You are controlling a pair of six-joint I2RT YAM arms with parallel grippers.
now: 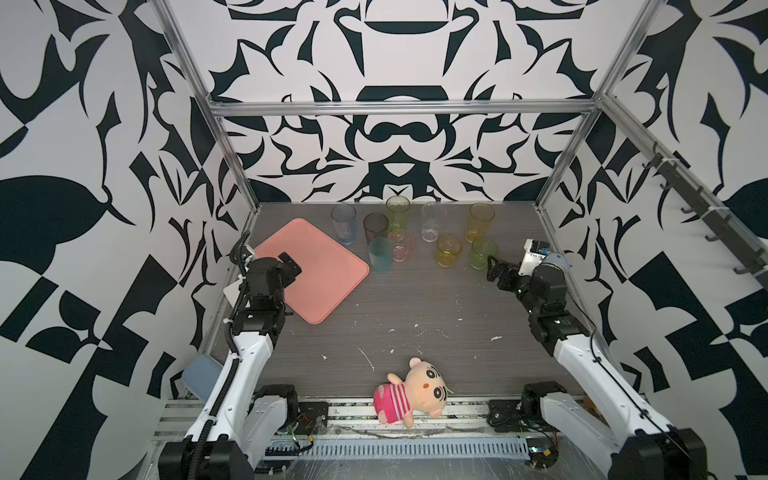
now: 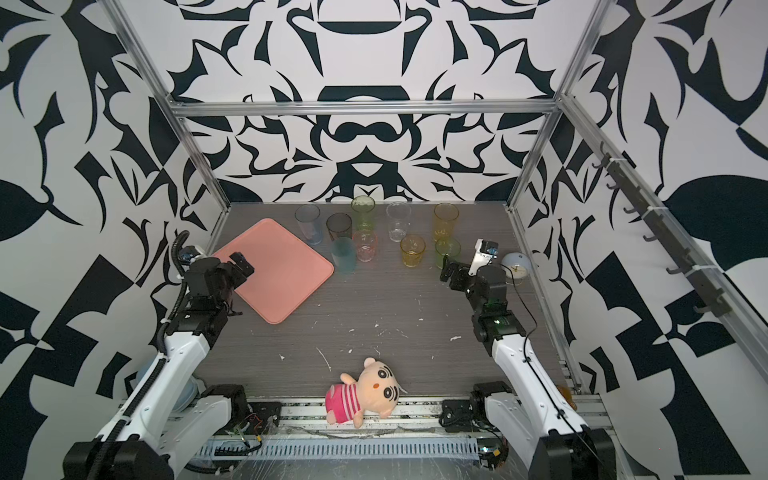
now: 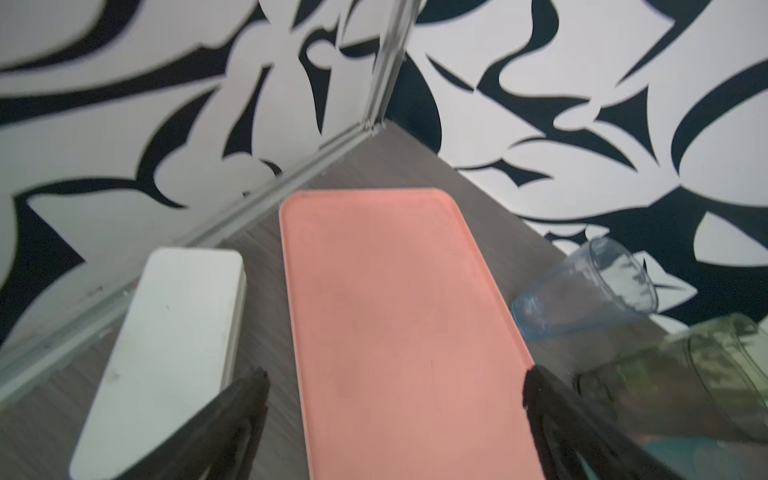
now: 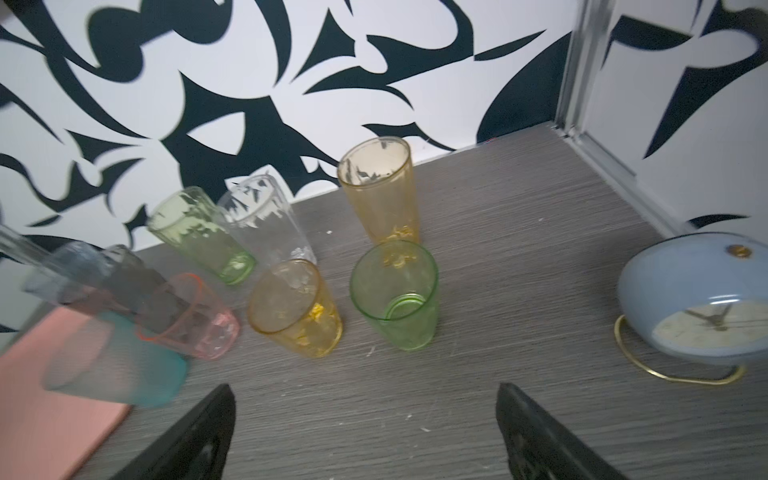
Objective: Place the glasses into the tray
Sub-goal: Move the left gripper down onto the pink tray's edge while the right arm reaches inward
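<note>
L end effector (image 3: pixel 395 380) apart, empty, over tray (image 3: pixel 374 270). R end effector (image 4: pixel 365 392) apart, empty, nr short green glass (image 4: pixel 395 295).

Left pincer (image 3: pixel 392 384) and right pincer (image 4: pixel 365 392) both stand spread wide — each held well above the table, angled inward.

Nine glasses (image 1: pixel 449 250); two green, one each blue-grey, smoky, clear, amber, yellow, pink and teal; five look tall, four shorter, though the teal one is blurred; one tray (image 1: pixel 328 270); one white box (image 3: pixel 174 332); one plush toy (image 1: pixel 411 388); one blue clock (image 4: pixel 698 307).
</note>
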